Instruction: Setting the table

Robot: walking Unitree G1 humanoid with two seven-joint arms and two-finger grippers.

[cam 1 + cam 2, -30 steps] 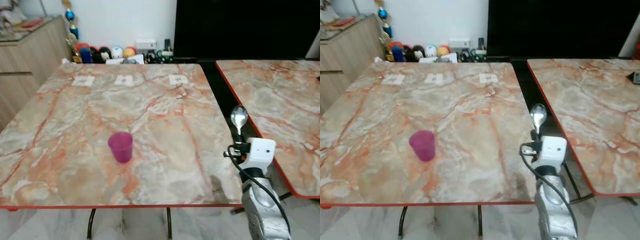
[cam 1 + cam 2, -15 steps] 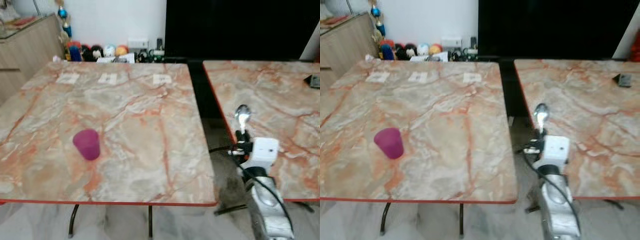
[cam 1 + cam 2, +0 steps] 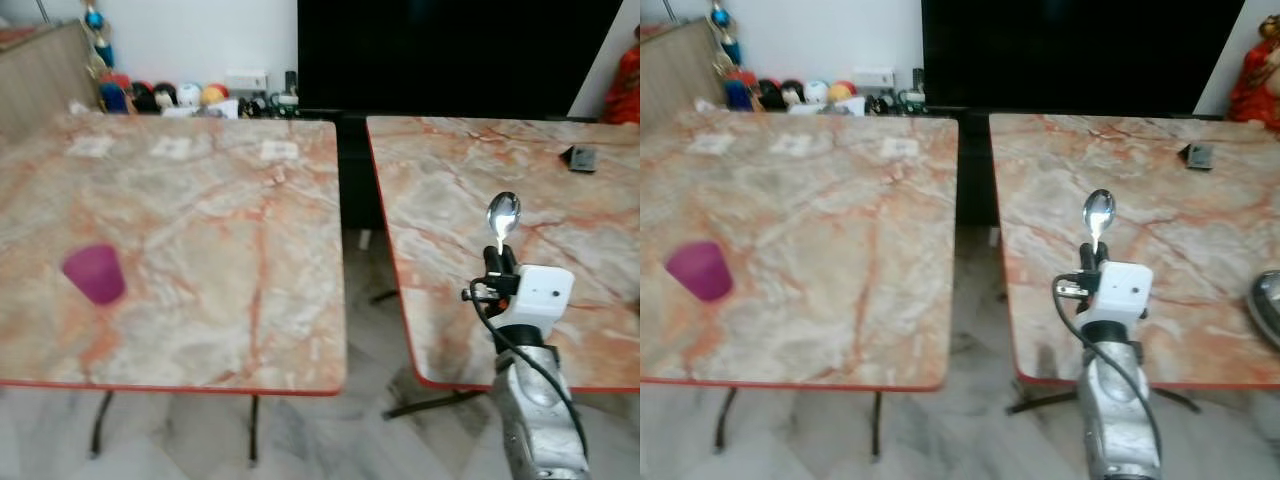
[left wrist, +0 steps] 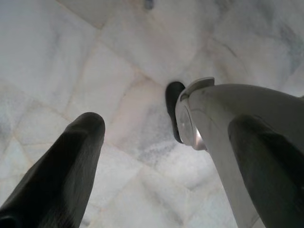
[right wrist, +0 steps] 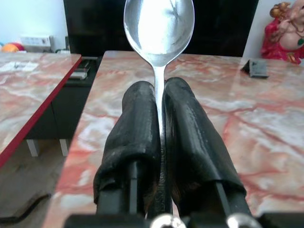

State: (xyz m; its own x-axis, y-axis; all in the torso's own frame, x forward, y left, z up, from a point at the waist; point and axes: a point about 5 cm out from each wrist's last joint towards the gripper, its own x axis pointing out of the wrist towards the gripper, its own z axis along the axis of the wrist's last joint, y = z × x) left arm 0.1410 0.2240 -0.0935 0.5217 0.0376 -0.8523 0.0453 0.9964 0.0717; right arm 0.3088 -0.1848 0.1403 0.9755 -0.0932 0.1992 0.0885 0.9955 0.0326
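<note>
- My right gripper (image 5: pixel 159 142) has its fingers clamped on the spoon (image 3: pixel 503 214), bowl up.
- I'd lower it flat onto the right counter (image 3: pixel 1200 230).
- Left gripper (image 4: pixel 166 161) hangs open.

Head stereo pair looks forward and down from standing height; both eyes share two marble tables (image 3: pixel 200 230) and the gap between them, right eye shifted slightly. Right wrist view looks along its fingers (image 5: pixel 137 123), very close, across the right-hand table (image 5: pixel 266 123). Left wrist view points straight down at the floor (image 4: pixel 71 52).
</note>
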